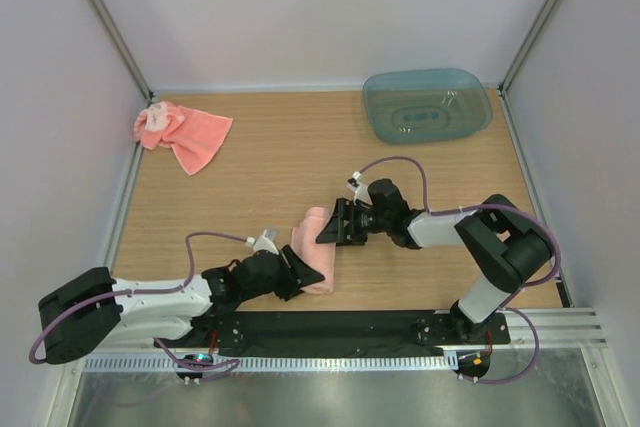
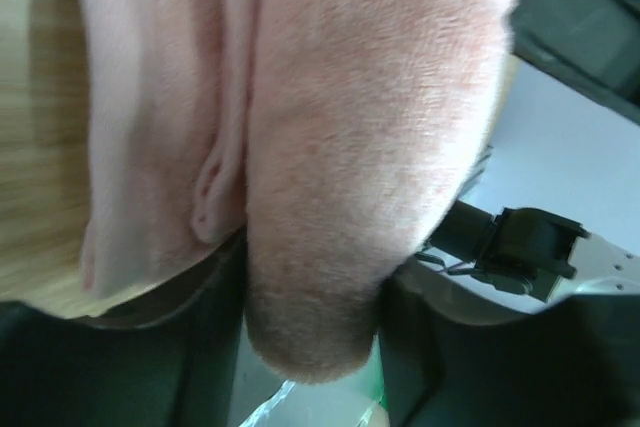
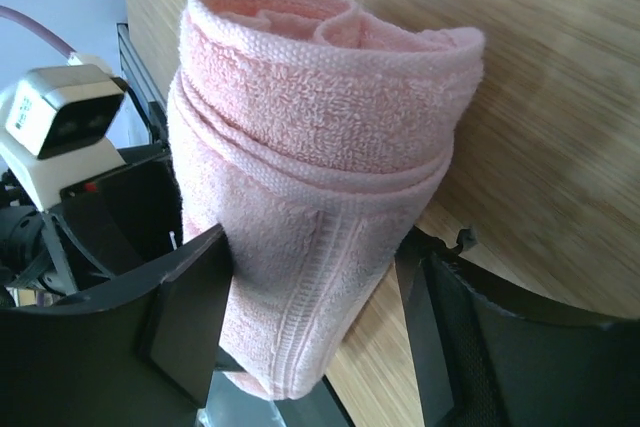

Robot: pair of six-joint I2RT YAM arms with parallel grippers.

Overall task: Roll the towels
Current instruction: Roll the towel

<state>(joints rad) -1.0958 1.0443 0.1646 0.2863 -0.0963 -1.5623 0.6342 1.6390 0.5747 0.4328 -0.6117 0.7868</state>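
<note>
A salmon-pink towel (image 1: 318, 247), rolled into a thick bundle, lies on the wooden table between the two arms. My left gripper (image 1: 300, 272) is half open around its near end; in the left wrist view the roll (image 2: 370, 147) fills the gap between both dark fingers (image 2: 312, 347). My right gripper (image 1: 325, 230) straddles the far end, open. In the right wrist view its left finger (image 3: 185, 317) touches the roll (image 3: 310, 147), and the right finger (image 3: 450, 337) stands just beside it. A second towel (image 1: 185, 134) lies crumpled and unrolled at the far left corner.
A translucent blue-green tub (image 1: 425, 105) stands at the far right of the table. White walls with metal posts close in the left, right and back. The black base rail (image 1: 330, 327) runs along the near edge.
</note>
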